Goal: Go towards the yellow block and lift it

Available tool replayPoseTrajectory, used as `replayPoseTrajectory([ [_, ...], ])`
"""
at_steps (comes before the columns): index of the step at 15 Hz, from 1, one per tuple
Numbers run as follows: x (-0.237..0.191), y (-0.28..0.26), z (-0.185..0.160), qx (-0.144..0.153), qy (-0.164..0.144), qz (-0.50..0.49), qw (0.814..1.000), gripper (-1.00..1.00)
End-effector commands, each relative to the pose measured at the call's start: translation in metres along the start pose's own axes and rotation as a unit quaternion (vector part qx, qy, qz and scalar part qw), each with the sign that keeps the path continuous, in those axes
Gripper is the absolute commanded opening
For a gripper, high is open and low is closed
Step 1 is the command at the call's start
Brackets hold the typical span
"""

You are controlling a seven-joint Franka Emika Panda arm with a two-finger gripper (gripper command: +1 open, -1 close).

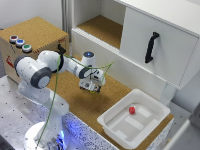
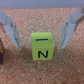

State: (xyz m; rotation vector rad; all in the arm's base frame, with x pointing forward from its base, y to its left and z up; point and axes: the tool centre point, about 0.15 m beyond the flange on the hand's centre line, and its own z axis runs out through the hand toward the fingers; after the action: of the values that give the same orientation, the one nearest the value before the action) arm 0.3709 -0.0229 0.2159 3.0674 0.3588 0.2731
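The yellow block (image 2: pixel 41 46) is a small bright yellow cube with dark marks, resting on the cork surface (image 2: pixel 45 15). In the wrist view it sits between my two fingers (image 2: pixel 11 27), with a gap on each side. My gripper (image 2: pixel 40 45) is open and touches nothing. In the exterior view the gripper (image 1: pixel 91 88) hangs low over the cork board (image 1: pixel 75 100), and the block is hidden under it.
A dark cube (image 2: pixel 2 54) lies at the edge of the wrist view, beside one finger. A white tray (image 1: pixel 112 127) holding a small red cube (image 1: pixel 132 110) stands at the exterior view's right. A white cabinet with a black handle (image 1: pixel 151 47) is behind. A box with buttons (image 1: pixel 20 42) is at the left.
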Motion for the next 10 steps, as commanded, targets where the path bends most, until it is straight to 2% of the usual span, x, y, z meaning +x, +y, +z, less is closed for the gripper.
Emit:
replayPoseTrajectory([
  [1, 0.009, 0.003, 0.017, 0.000, -0.015, 0.008, 1.000, -1.00],
  [7, 0.012, 0.011, 0.005, -0.003, -0.010, 0.014, 1.000, -1.00],
  [8, 0.014, 0.012, -0.008, 0.000, -0.002, 0.018, 1.000, -1.00],
  [10, 0.021, 0.008, -0.052, 0.028, 0.020, 0.017, 0.999, -1.00],
])
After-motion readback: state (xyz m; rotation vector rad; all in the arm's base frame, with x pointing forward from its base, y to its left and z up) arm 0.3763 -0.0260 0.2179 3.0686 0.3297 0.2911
